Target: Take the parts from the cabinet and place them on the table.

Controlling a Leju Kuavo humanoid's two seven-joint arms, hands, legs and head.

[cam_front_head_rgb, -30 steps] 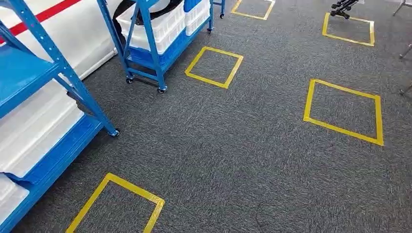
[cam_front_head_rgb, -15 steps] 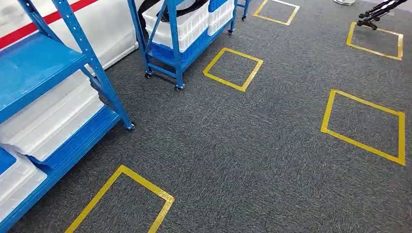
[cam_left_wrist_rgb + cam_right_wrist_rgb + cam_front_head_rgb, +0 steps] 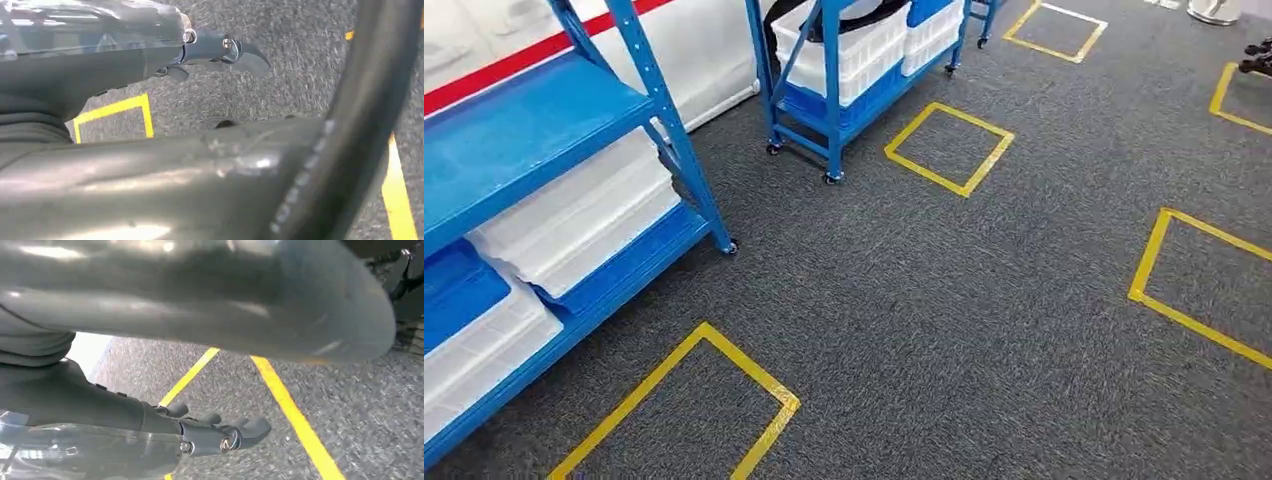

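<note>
A blue shelf rack (image 3: 544, 130) stands at the left of the head view, holding flat white bins (image 3: 574, 220) and a blue bin (image 3: 459, 290) on its lower level. A second blue rack on castors (image 3: 832, 100) stands further back with stacked white crates (image 3: 844, 50). No loose parts can be made out in the bins. My left hand (image 3: 215, 52) hangs over the grey carpet and holds nothing, its fingers loosely apart. My right hand (image 3: 220, 432) also hangs above the carpet, empty, beside a yellow tape line (image 3: 295, 415).
Grey carpet with yellow tape squares (image 3: 949, 148) (image 3: 684, 410) (image 3: 1194, 285) covers the floor. A white wall panel with a red stripe (image 3: 514, 55) runs behind the racks. A black stand foot (image 3: 1259, 60) shows at the far right edge.
The whole picture has shifted right: the camera has turned toward the racks, and more of the near shelf and its bins has come into view. Nothing itself moved.
</note>
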